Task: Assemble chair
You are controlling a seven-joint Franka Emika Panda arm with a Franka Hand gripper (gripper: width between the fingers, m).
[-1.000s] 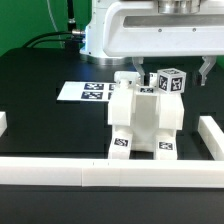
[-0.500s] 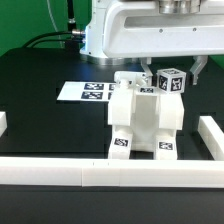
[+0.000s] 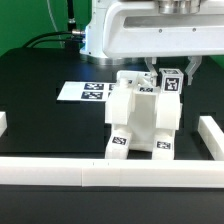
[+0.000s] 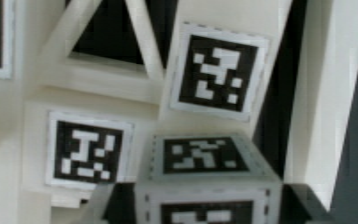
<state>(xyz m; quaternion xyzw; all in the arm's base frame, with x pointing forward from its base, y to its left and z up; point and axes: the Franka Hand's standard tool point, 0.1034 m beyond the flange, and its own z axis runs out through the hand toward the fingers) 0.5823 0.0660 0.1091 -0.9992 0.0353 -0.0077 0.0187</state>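
The partly joined chair body (image 3: 143, 118) stands on the black desk (image 3: 45, 125) a little right of the frame's centre in the exterior view. Its foot is close against the long front border rail (image 3: 90, 172). It is a blocky upright mass, about as tall as it is wide, and two small tagged faces low on its front look toward the camera. Its X-braced panel (image 4: 114, 45) fills most of the wrist view, showing pale diagonal bars and two marker tags. A loose square post (image 3: 170, 82) sits on top of the body's upper right corner, in the upper right of the exterior frame, with one tagged face toward the camera and tipped slightly off level. Its lower edge shows on top of the body, but its long axis cannot be read there. The pincer (image 3: 171, 72) comes down from the white arm at the top of the frame, with a grey finger on either side of the post. It is clamped on the post, open only as far as the post's width. In the wrist view the post (image 4: 201, 160) lies low in the frame, centred in the pincer (image 4: 202, 200). The marker board (image 3: 88, 91) lies flat on the desk, left of centre and apart from the chair body.
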